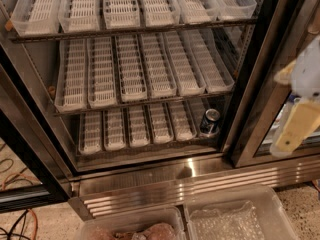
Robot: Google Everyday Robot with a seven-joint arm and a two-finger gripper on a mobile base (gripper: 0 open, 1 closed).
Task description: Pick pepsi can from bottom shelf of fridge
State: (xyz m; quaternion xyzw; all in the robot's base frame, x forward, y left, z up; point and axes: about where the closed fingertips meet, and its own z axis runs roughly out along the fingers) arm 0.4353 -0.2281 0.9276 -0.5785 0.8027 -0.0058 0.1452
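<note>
Approach step; calls for moving the gripper (pixel 295 126), fully open, down-left to the can (pixel 210 121) on the bottom shelf (pixel 150 150).

The fridge (pixel 150 176) stands open, leaving the front of the bottom shelf (pixel 150 147) free, though the middle shelf (pixel 145 103) sits low over the pepsi can (pixel 210 122). A black door post (pixel 252 99) stands between it and the gripper (pixel 292 109), outside at right.
</note>
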